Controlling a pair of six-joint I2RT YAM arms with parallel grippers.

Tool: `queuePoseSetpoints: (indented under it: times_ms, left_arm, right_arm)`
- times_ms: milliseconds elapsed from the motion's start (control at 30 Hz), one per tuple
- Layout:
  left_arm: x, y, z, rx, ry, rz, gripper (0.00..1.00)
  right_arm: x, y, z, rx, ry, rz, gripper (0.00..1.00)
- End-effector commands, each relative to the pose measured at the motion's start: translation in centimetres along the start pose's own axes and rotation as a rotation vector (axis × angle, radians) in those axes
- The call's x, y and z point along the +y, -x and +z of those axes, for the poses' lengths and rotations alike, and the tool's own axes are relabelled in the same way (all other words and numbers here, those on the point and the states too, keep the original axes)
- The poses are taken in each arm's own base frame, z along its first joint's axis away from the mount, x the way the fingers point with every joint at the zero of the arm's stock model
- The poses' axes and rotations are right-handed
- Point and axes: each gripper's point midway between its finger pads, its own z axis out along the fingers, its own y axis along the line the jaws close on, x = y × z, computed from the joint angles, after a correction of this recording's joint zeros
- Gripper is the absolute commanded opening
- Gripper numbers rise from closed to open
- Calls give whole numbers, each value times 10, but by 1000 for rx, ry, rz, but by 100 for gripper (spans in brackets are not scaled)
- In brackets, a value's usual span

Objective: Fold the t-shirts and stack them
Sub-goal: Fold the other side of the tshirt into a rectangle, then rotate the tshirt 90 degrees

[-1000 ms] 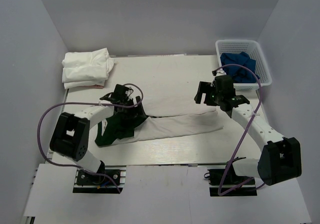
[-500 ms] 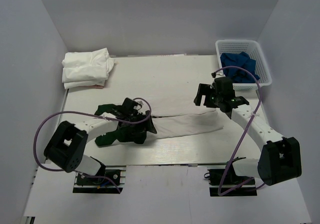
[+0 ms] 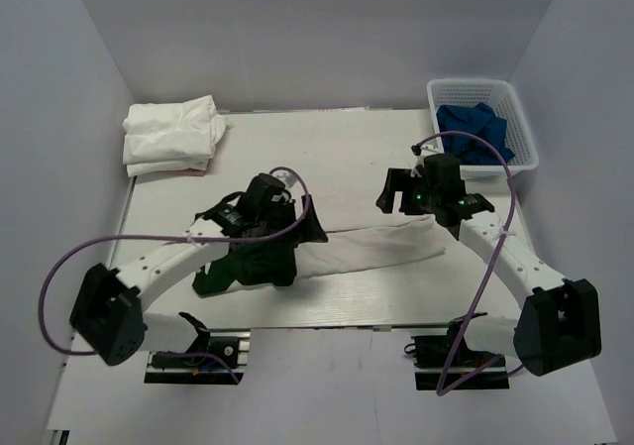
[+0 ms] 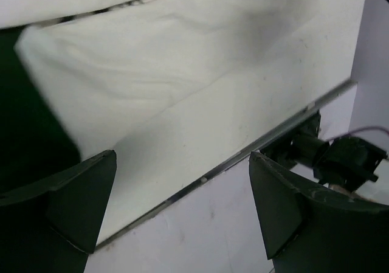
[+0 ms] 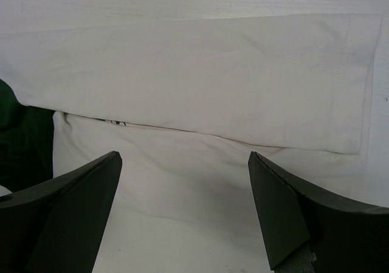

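Observation:
A white t-shirt (image 3: 371, 242) with a dark green sleeve (image 3: 248, 267) lies folded lengthwise into a long band across the middle of the table. It also shows in the right wrist view (image 5: 200, 72) and in the left wrist view (image 4: 152, 66). My left gripper (image 3: 307, 225) is open and empty, above the shirt's left part by the green sleeve. My right gripper (image 3: 396, 195) is open and empty, well above the shirt's right part. A stack of plain white folded t-shirts (image 3: 170, 136) sits at the back left corner.
A white basket (image 3: 523, 143) holding blue cloth (image 3: 475, 133) stands at the back right, just behind the right arm. The table's near edge (image 4: 200, 179) and the right arm's base (image 4: 340, 157) show in the left wrist view.
My left gripper has swung from the green sleeve at the left up and to the right, over the shirt. The right gripper has shifted slightly left and to the front.

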Motion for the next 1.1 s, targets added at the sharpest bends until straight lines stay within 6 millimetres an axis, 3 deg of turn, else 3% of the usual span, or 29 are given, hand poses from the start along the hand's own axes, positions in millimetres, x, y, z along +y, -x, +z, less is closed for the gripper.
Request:
queuePoseSetpoints:
  times_ms: [0,67,100,200,300,400,533,700,867,1067]
  left_arm:
    - [41,-9,-41,-65,229,-138,100]
    - [67,-22,-62,-131,324,-215,100]
    - [89,-44,-68,-114,407,-312,100]
    - [115,-54,-90,-228,472,-415,100]
    - [103,-35,-94,-345,367,-419,100]
    - [81,-3,-97,-441,277,-361,100]
    - [81,20,-88,-435,375,-291,100]
    - [103,19,-57,-334,509,-252,100]
    - [141,-30,-33,-192,570,-289,100]
    - [178,-66,-30,-153,638,-376,100]
  right_arm:
    - [9,7,-5,-41,44,-20,90]
    - [13,-1,-2,-22,73,-24,90]
    - [17,-4,-1,-10,92,-25,90]
    - [36,-22,6,43,179,-45,90]
    - [44,-38,15,99,200,-52,90]
    - [44,-39,20,113,171,-54,90]
    - [39,-35,23,105,132,-46,90]
    - [30,-38,29,116,85,-23,90]
    - [19,-42,34,149,24,-22,90]
    - [12,-43,37,151,-6,-21,90]
